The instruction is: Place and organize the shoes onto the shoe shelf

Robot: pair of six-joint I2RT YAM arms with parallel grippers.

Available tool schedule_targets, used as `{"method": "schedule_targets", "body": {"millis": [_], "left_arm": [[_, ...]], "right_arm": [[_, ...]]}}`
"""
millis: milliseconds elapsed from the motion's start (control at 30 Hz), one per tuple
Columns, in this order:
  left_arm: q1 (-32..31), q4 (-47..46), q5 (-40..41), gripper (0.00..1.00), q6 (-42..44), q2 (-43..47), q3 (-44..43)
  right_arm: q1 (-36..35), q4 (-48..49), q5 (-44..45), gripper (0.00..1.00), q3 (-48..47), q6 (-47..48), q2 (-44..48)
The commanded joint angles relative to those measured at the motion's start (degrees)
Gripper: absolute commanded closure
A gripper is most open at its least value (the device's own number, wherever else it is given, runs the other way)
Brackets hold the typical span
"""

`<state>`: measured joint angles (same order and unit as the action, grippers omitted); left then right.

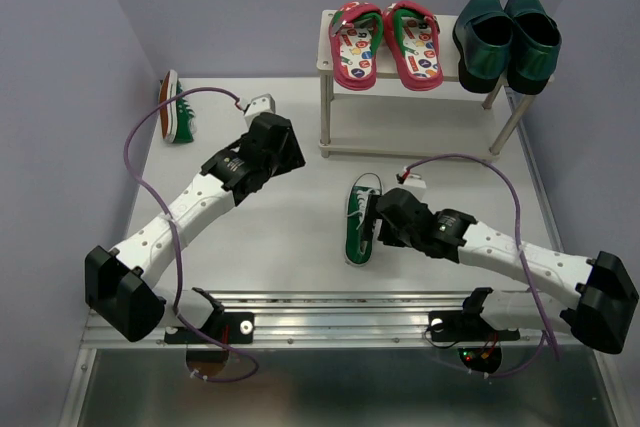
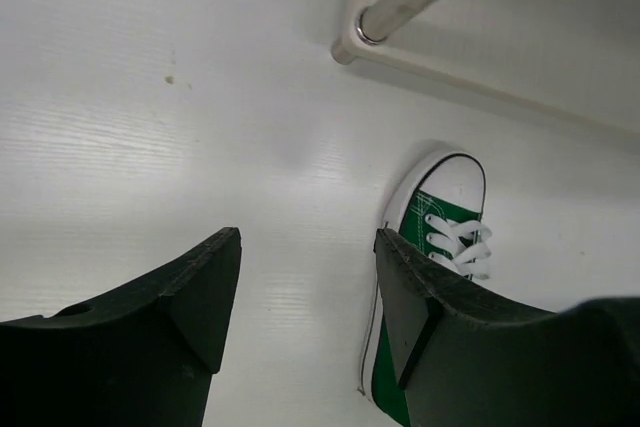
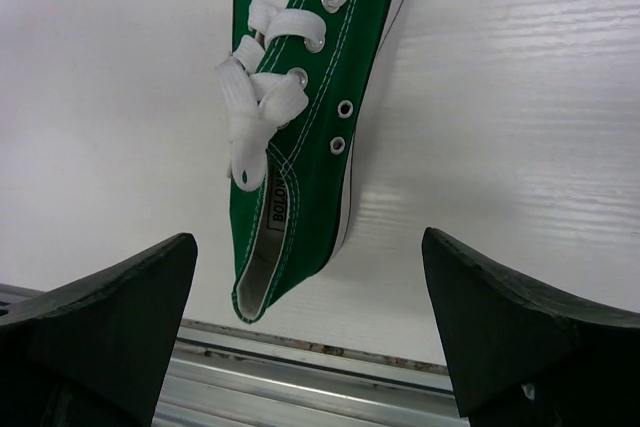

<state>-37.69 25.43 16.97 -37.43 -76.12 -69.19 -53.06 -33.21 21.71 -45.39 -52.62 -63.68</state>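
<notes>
While the shoe shelf [image 1: 326, 77] holds only two pairs, items run: green sneaker [image 1: 178, 107], on its side at ten o'clock on the tabletop [image 1: 300, 237]; left gripper [image 2: 308, 237], jaws apart, empty; second sneaker [image 1: 360, 219], mid-tabletop, heel inside the wide-released right gripper [image 3: 308, 239], seemingly lined up for pickup; flip-flops [image 1: 387, 42] and loafers [image 1: 507, 37], paired atop the shelf at one o'clock.

Both arms stretched forward and low, left pincer [image 2: 305, 247] parted, right pincer [image 3: 308, 239] spread wide

Flip-flops [image 1: 387, 44] and loafers [image 1: 507, 37] top the shelf [image 1: 330, 82]; one green sneaker [image 1: 357, 232] stands before it, the other sneaker [image 1: 177, 107] far left.
</notes>
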Motion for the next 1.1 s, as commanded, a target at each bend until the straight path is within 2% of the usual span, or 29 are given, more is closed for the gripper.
{"method": "schedule_targets", "body": {"millis": [0,100,133,233,333,400,433,567,700,833,1067], "left_arm": [[2.97,2.87,1.75,0.34,2.80,2.81,0.72],[5.34,3.13,1.22,0.34,3.15,3.34,1.25],[5.70,3.05,0.79,0.34,3.15,3.69,1.60],[6.58,2.52,0.43,0.34,3.24,4.22,2.48],[6.93,2.52,0.34,0.34,3.33,4.92,3.35],[7.19,2.34,0.34,0.34,3.33,5.27,3.62],[7.37,2.34,0.43,0.34,3.33,5.45,3.80],[7.89,2.25,0.61,0.34,3.50,6.68,4.15],[8.77,2.43,1.04,0.34,4.12,7.74,3.54],[9.83,2.52,1.57,0.34,4.56,8.18,2.22],[10.97,2.61,1.84,0.34,4.47,9.49,1.07]], "right_arm": [[-0.03,12.19,-1.41,0.01,0.91,-1.26,-5.20],[-0.03,14.31,-2.11,0.10,0.91,-1.34,-9.17],[-0.03,15.62,-2.38,0.17,1.09,-1.34,-11.36],[-0.03,17.56,-3.08,0.29,1.53,-1.69,-13.92],[-0.03,17.83,-2.99,0.49,1.18,-1.61,-16.56],[-0.03,17.83,-2.99,0.59,1.00,-1.08,-17.09],[-0.03,17.83,-2.91,0.70,0.83,-0.73,-17.09],[-0.03,15.29,0.24,0.99,0.04,0.06,-14.90],[-0.03,9.32,4.91,0.99,-2.69,2.34,-7.28],[4.00,5.98,2.11,0.99,-4.71,6.82,-1.55],[10.95,3.07,0.70,0.99,-12.78,16.40,-1.18]]}}
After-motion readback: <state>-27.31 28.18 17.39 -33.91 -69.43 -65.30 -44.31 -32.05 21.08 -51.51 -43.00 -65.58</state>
